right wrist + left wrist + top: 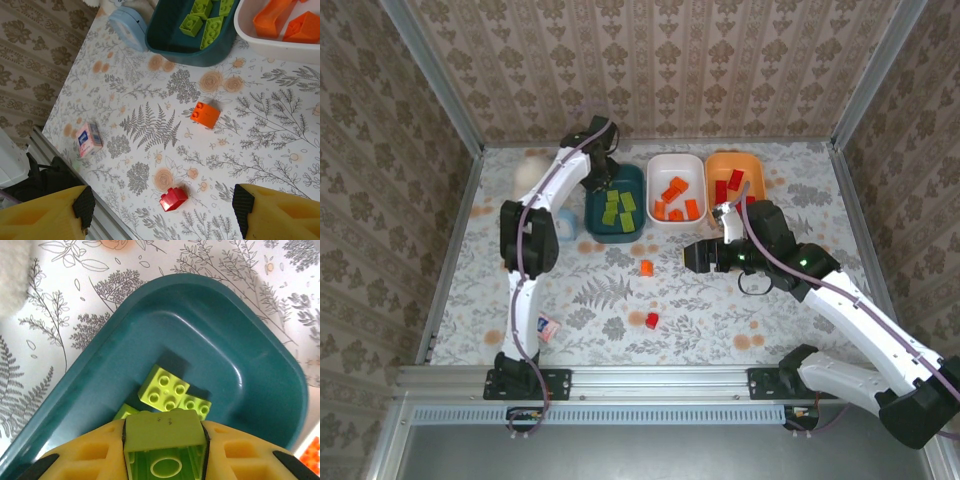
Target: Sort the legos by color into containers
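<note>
Left gripper (165, 452), jaws clamped on green brick (162, 430), should release squarely over teal tub (260, 370); right gripper (165, 210) jaws apart.

My gripper (163, 214) is spread wide, red brick (173, 199) sitting between the fingers, orange brick (205, 114) further up, teal tub (186, 54) beyond.

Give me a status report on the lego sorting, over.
Left end effector shut on green brick, over teal tub. Right end effector open above table. Orange brick, red brick loose on table. Pink card well aside, nothing blocking.
</note>
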Motion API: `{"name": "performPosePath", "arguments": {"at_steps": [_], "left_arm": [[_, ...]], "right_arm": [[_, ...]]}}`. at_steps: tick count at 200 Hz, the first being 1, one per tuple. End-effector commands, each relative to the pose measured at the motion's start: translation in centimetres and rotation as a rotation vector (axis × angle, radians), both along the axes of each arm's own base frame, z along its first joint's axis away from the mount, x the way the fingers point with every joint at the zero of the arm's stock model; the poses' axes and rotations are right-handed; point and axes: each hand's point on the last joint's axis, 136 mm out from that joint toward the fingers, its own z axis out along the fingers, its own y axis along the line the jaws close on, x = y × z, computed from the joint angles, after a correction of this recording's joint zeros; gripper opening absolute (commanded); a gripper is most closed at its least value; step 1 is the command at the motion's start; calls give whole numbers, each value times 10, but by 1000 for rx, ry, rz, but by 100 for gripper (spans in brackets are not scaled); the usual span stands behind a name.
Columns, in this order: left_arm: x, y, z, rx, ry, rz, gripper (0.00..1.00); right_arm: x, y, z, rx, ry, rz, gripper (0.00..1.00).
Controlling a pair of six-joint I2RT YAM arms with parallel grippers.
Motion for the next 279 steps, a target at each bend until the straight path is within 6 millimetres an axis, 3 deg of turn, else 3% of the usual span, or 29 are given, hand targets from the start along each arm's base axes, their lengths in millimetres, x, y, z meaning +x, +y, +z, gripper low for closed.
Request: {"name": "performPosePath", "arguments": {"at_steps": [1, 48, 53, 111, 191, 237, 279], "left_arm": [[-5, 11, -1, 148, 26, -78, 14], [-12, 25, -15, 330, 65, -126, 14], [-17, 13, -17, 349, 63, -159, 14], [-18, 8, -31, 461, 92, -231, 14], [-18, 17, -26, 521, 83, -204, 16], [-21, 18, -35, 546, 108, -225, 20], [-19, 13, -32, 523, 95, -235, 33]], "right_arm": [[3, -2, 14, 19, -35, -14, 76], [3, -3, 11, 15, -27, -20, 76], [3, -2, 11, 14, -27, -20, 76], [4, -2, 10, 9, -20, -19, 77], [0, -6, 5, 13, -6, -38, 77], [1, -6, 8, 14, -17, -37, 77], [-4, -10, 4, -10, 6, -38, 77]]}}
